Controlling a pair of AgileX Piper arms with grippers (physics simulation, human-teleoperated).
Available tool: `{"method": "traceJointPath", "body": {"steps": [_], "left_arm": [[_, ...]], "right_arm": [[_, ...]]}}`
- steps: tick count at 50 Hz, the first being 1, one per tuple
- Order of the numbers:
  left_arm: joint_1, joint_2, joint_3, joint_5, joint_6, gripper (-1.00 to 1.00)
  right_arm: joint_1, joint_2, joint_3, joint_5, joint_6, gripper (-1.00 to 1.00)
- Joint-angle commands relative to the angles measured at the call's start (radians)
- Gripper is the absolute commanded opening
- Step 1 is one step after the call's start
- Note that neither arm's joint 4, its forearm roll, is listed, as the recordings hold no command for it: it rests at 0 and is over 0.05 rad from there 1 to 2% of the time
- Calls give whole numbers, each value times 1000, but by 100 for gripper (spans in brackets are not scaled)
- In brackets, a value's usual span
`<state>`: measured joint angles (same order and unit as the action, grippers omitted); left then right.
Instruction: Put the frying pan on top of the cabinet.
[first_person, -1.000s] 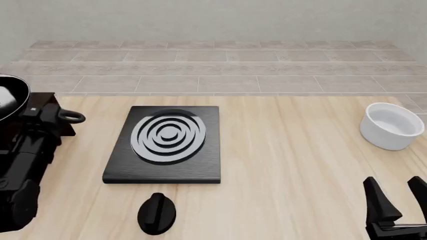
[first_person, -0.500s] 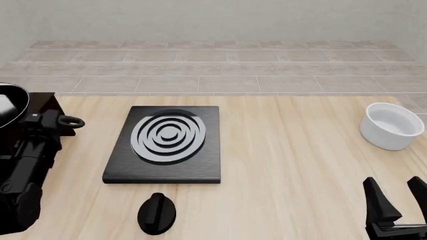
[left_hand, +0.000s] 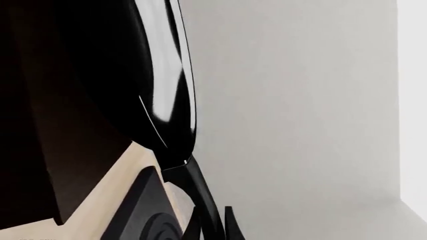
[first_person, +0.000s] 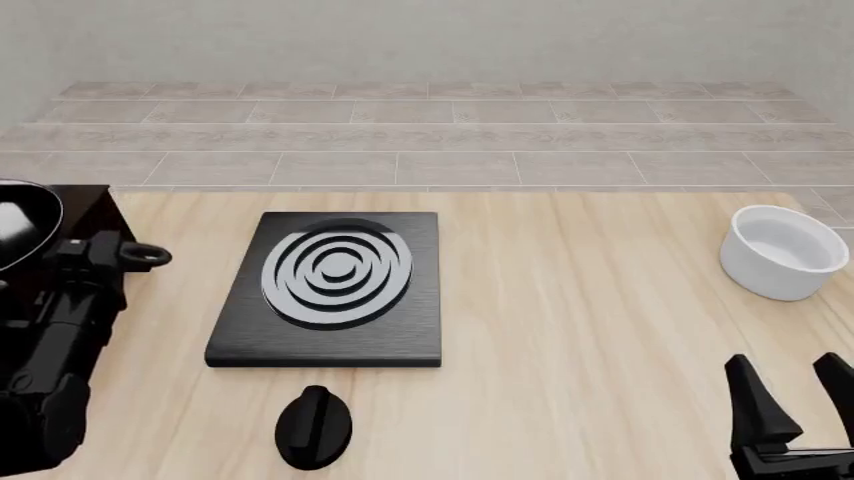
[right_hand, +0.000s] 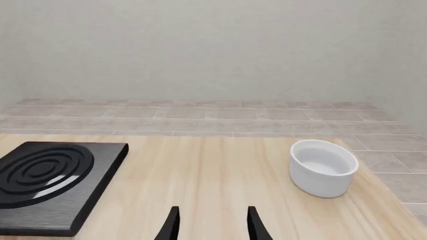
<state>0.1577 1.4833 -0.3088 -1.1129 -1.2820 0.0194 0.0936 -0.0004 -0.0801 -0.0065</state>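
Observation:
The frying pan (first_person: 16, 222) shows at the far left edge of the front view, black and tilted, over the dark cabinet (first_person: 96, 205). Its handle's loop (first_person: 142, 255) sticks out to the right. My left gripper (first_person: 83, 250) is shut on the pan's handle. In the left wrist view the pan (left_hand: 163, 80) fills the middle, its handle (left_hand: 200, 192) runs down between my fingers (left_hand: 231, 225), and the cabinet (left_hand: 60, 150) lies beside it. Whether the pan touches the cabinet's top is hidden. My right gripper (first_person: 798, 385) is open and empty at the front right, as the right wrist view (right_hand: 210, 220) also shows.
A flat black stove plate (first_person: 400, 340) with grey rings lies left of the table's middle and shows in the right wrist view (right_hand: 100, 165). A small black knob (first_person: 314, 425) lies in front of it. A white bowl (first_person: 783, 250) stands at the right edge (right_hand: 323, 167).
My left gripper has come down a little with the pan; the handle's loop sits lower than before. The right arm has not moved.

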Motion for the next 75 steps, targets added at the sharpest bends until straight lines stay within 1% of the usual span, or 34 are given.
{"method": "traceJointPath", "body": {"steps": [1, 23, 24, 26, 27, 35, 37, 38, 47, 54, 63, 65, 67, 75], "left_arm": [[7, 9, -4, -40, 10, -100], [25, 32, 12, -70, 4, -100], [27, 47, 14, -87, -7, -100], [27, 42, 14, -83, -5, -100], [27, 37, 16, -77, -3, 100], [33, 25, 20, -71, -4, 100], [37, 11, 21, -65, 3, 100], [44, -6, 21, -54, 18, 100], [50, 11, 24, -66, 10, 100], [57, -12, 37, -65, 8, 100], [63, -83, 69, -32, 11, 100], [61, -56, 84, -52, -15, 100], [58, -92, 94, -36, -2, 100], [52, -152, 143, -27, -10, 100]], "right_arm": [[1, -1, 0, 3, -1, 100], [3, 5, 0, -4, -3, 100], [3, 3, 0, -2, -3, 100], [3, 2, 0, -2, -4, 100], [3, 2, 0, -2, -5, 100], [4, 3, 0, -2, -6, 100], [5, 6, 0, -5, -6, 100], [5, 6, 0, -5, -6, 100], [6, 7, -1, -4, -8, 100], [6, 3, 0, 0, -9, 100], [8, 10, 0, -7, -12, 100], [7, 13, 0, -11, -12, 100], [8, 16, 0, -13, -13, 100], [8, 21, 0, -18, -13, 100]]}}
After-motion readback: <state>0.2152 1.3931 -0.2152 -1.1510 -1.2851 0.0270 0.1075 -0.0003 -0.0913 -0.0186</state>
